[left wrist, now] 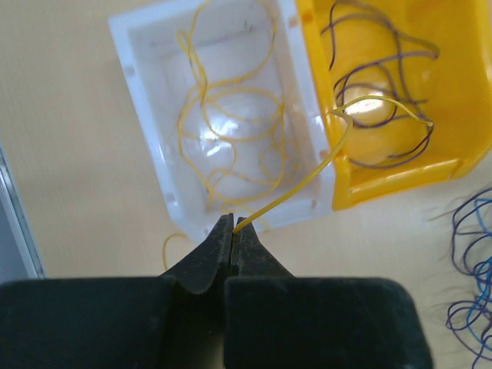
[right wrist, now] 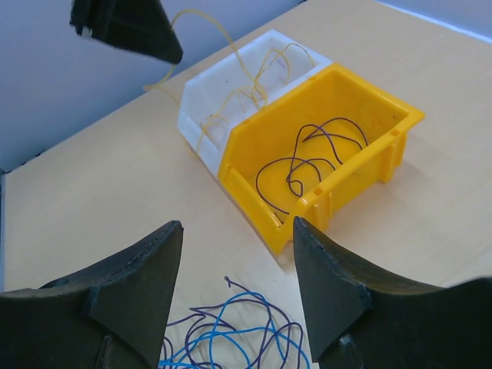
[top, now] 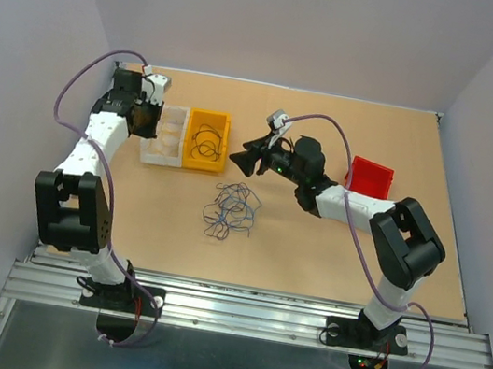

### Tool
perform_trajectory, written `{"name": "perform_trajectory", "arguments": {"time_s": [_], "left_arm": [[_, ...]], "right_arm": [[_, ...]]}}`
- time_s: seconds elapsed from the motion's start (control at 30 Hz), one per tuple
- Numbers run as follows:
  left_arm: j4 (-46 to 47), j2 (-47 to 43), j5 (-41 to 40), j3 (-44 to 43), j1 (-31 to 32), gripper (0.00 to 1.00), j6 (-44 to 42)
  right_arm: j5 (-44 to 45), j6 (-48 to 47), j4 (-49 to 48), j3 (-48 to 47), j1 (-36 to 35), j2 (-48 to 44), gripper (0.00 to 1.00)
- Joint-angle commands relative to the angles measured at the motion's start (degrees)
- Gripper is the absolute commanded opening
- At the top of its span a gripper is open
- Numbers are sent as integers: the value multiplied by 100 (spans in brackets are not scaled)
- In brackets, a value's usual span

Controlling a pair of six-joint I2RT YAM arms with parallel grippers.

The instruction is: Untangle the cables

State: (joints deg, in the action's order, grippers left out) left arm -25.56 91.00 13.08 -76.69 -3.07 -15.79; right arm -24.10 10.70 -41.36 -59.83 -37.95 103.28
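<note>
Mid-sorting, left tool (left wrist: pixel 233 227) at lower centre pinches a yellow wire (left wrist: pixel 293 192), right tool (right wrist: pixel 237 231) spread; next, probably lower the wire into white bin (left wrist: pixel 140 108).

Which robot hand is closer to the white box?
Left. The left gripper, holding a yellow wire, hovers beside the white plastic box; the right gripper sits past the yellow plastic bin.

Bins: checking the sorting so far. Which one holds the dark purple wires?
The yellow bin: dark purple loops lie in it. The white bin beside it holds yellow strands, and the red bin shows no wires.
</note>
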Motion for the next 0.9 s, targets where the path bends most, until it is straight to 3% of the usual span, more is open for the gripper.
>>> {"name": "perform_trajectory", "arguments": {"time_s": [0.0, 0.13, 0.3, 0.43, 0.87], "left_arm": [[403, -601, -622, 582, -27, 0, -178], [298, -890, -369, 935, -36, 0, -275], [-351, -1251, -69, 691, -36, 0, -442], [-467, -1401, -490, 769, -27, 0, -539], [737, -365, -1185, 1384, -62, 0, -609]], "right_arm": [[54, -86, -170, 112, -10, -283, 65], [45, -77, -161, 121, -10, -283, 65], [37, -77, -170, 95, -10, -256, 65], [63, -94, -170, 147, -19, -309, 65], [80, -129, -170, 218, -10, -406, 65]]}}
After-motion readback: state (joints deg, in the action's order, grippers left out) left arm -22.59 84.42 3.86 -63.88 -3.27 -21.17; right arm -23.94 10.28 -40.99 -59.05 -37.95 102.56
